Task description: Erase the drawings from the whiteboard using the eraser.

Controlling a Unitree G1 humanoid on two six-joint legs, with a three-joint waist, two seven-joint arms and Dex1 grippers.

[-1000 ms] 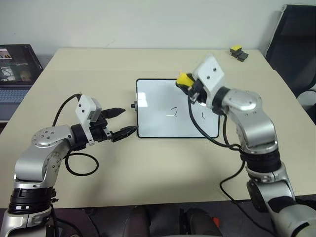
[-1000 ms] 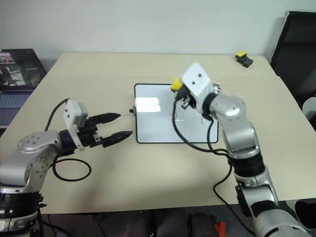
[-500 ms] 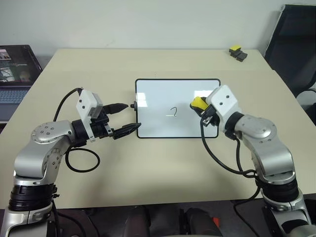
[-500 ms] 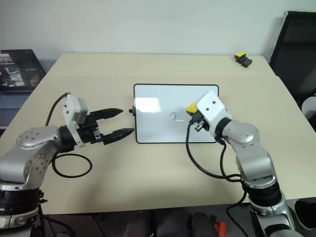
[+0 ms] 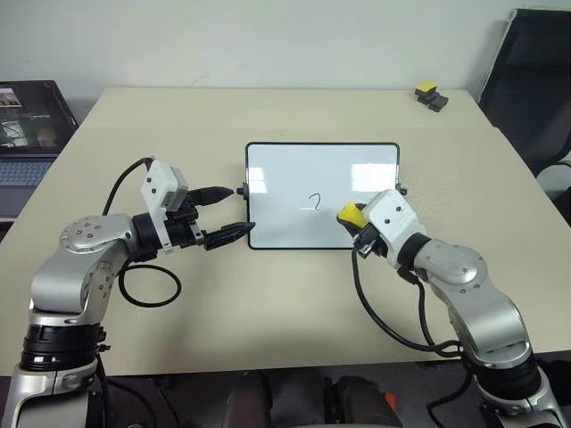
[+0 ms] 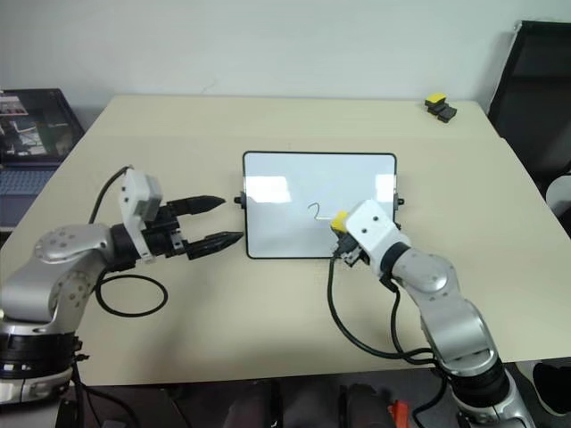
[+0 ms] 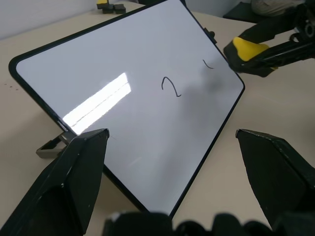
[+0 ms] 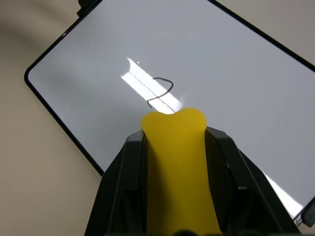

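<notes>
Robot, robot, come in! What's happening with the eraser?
Right hand shut on eraser, near whiteboard edge. Left hand open. "2" drawing remains. Nothing blocking.

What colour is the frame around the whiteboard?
Black, thin, around the whiteboard; clearest in the left wrist view.

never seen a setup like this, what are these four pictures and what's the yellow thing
This is a humanoid robot with two arms, each ending in two black fingers. Two pictures come from cameras on its head, looking down over a table. The other two come from a camera on each wrist, looking along that arm's fingers. On the table lies a whiteboard with a small "2" drawn in the middle and a fainter mark near the right gripper. The right gripper is shut on a yellow eraser at the board's near edge. The left gripper is open at the board's left edge. A small black-and-yellow gadget sits at the far corner.
</notes>
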